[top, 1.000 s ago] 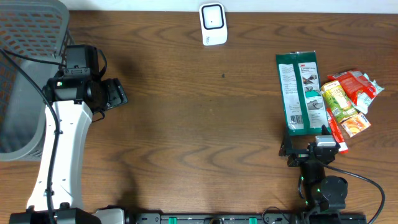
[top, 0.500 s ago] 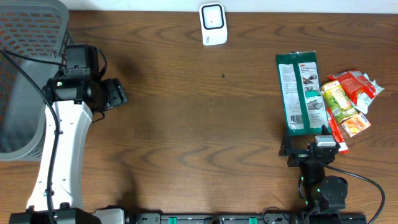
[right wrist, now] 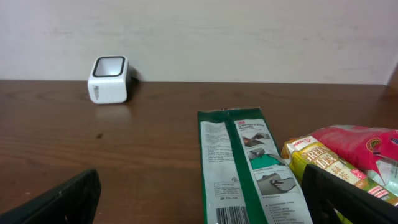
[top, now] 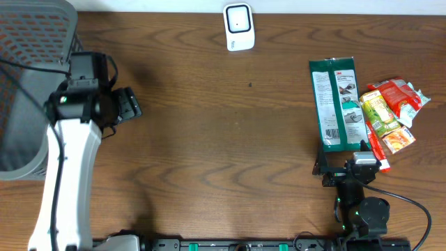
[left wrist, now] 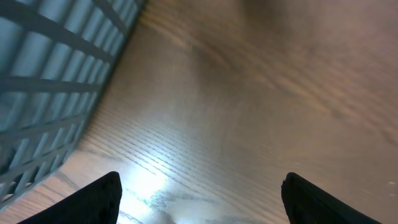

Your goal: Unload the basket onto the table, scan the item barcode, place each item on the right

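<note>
Right wrist: green packet [right wrist: 252, 168] partly off-frame

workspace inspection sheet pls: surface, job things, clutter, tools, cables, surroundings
surface: brown wooden table, glare patch under the left tool
job's things: white scanner at the far edge; green packet lying flat, barcode end toward the right tool
clutter: snack packets piled beside the green packet
tools: left tool open over bare wood next to the grey basket; right tool open, empty, just short of the green packet
cables: black cable crossing the basket; another looping by the right arm's base
surroundings: pale wall behind the table
</note>
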Motion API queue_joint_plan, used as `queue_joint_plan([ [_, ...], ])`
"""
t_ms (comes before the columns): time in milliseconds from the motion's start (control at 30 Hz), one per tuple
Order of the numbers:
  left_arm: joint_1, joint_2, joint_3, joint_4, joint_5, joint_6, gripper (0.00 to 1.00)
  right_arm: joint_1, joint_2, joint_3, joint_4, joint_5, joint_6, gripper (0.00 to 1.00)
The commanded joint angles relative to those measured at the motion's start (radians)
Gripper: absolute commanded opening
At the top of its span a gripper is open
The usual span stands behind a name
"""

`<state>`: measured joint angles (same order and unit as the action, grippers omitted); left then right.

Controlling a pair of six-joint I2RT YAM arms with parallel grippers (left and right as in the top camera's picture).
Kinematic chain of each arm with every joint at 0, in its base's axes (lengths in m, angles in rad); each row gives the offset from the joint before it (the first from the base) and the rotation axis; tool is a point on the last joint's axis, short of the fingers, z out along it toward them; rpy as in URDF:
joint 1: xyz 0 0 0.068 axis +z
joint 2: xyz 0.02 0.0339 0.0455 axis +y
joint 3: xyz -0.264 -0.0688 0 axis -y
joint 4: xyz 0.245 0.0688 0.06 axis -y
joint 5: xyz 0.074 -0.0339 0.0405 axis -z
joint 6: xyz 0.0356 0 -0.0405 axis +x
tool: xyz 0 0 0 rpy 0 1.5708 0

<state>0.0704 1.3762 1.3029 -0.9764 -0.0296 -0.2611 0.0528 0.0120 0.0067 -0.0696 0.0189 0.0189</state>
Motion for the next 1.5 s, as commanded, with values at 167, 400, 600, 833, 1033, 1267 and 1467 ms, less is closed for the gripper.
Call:
queue_joint_plan([
  [167, 0.004, -0.37, 0.003, -0.003, -0.009, 0.005, 0.84, -0.005, -0.006, -0.002, -0.004, -0.002, 0.002, 0.99],
  [400, 0.004, -0.641, 0.003, -0.002, -0.009, 0.005, 0.84, -0.005, -0.006, -0.002, -0.004, -0.002, 0.002, 0.99],
  [600, 0.003, -0.791, -0.05, -0.007, -0.009, 0.006, 0.84, -0.005, -0.006, -0.002, -0.004, -0.002, 0.003, 0.99],
  [833, 0.003, -0.99, -0.192, -0.007, -0.009, 0.005, 0.84, -0.005, -0.006, -0.002, -0.004, -0.002, 0.003, 0.99],
  [1033, 0.003, -1.139, -0.347, -0.006, -0.008, 0.004, 0.83, -0.005, -0.006, -0.002, -0.004, -0.002, 0.002, 0.99],
  [1267, 0.003, -1.263, -0.509, 0.109, -0.009, -0.002, 0.84, -0.005, -0.006, -0.002, -0.004, -0.002, 0.003, 0.99],
  [1467, 0.003, -1.348, -0.657, 0.394, -0.008, -0.002, 0.83, -0.005, -0.006, -0.002, -0.004, -0.002, 0.002, 0.99],
])
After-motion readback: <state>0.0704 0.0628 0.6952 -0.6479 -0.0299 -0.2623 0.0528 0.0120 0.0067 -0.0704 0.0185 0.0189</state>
